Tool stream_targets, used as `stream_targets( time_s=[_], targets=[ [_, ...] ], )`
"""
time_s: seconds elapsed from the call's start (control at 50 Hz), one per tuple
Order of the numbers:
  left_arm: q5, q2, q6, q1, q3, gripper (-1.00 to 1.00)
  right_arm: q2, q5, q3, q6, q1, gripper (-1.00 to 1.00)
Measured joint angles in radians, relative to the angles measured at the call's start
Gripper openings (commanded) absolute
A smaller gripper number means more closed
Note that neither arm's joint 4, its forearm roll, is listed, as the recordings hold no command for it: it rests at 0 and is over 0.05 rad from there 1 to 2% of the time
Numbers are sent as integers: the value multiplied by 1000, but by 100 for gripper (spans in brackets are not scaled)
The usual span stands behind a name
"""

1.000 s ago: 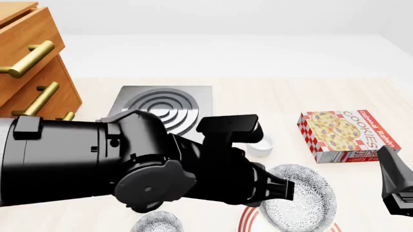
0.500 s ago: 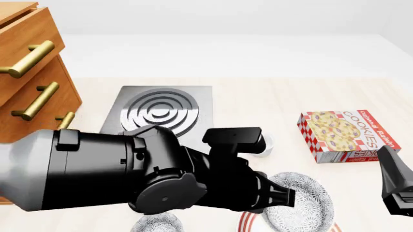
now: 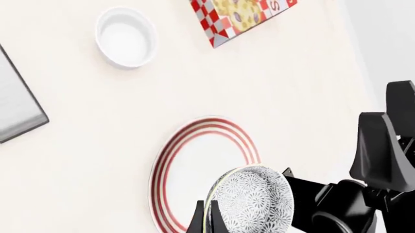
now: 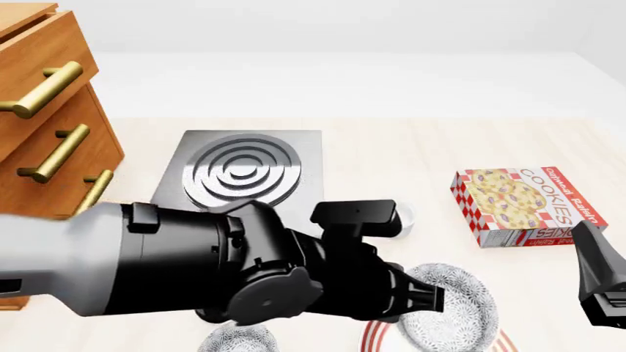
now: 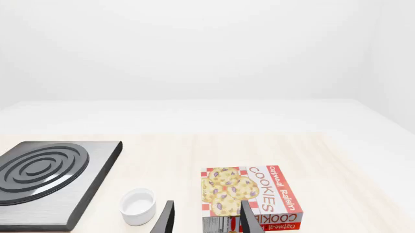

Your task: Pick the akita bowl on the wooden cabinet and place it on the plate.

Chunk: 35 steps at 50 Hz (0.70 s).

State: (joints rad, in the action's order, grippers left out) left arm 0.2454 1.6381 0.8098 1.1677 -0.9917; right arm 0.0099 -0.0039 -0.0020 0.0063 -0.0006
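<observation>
My left gripper (image 3: 207, 221) is shut on the rim of the akita bowl (image 3: 250, 199), white with fine black speckles. It holds the bowl tilted just above the plate (image 3: 194, 162), a white plate with red rings. In the front view the bowl (image 4: 450, 306) shows past the bulky left arm, over the plate (image 4: 376, 337) at the near edge. The wooden cabinet (image 4: 39, 125) stands at the far left. My right gripper (image 5: 206, 221) is open and holds nothing, hovering at the near right (image 4: 602, 282).
A second speckled bowl (image 4: 237, 340) sits near the front edge, left of the plate. A grey stove plate (image 4: 245, 172) lies mid-table. A small white cup (image 3: 126, 36) and a cookies box (image 4: 523, 205) lie beyond the plate.
The left arm has moved down, and the bowl has sunk slightly toward the plate. The right arm has not moved.
</observation>
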Motion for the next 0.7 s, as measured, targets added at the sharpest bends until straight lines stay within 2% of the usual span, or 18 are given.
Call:
stream_targets(
  time_s=[0.7],
  targets=[
    [-65,92,21,-5,-9,-100,0,0,0,0,0,100]
  ],
)
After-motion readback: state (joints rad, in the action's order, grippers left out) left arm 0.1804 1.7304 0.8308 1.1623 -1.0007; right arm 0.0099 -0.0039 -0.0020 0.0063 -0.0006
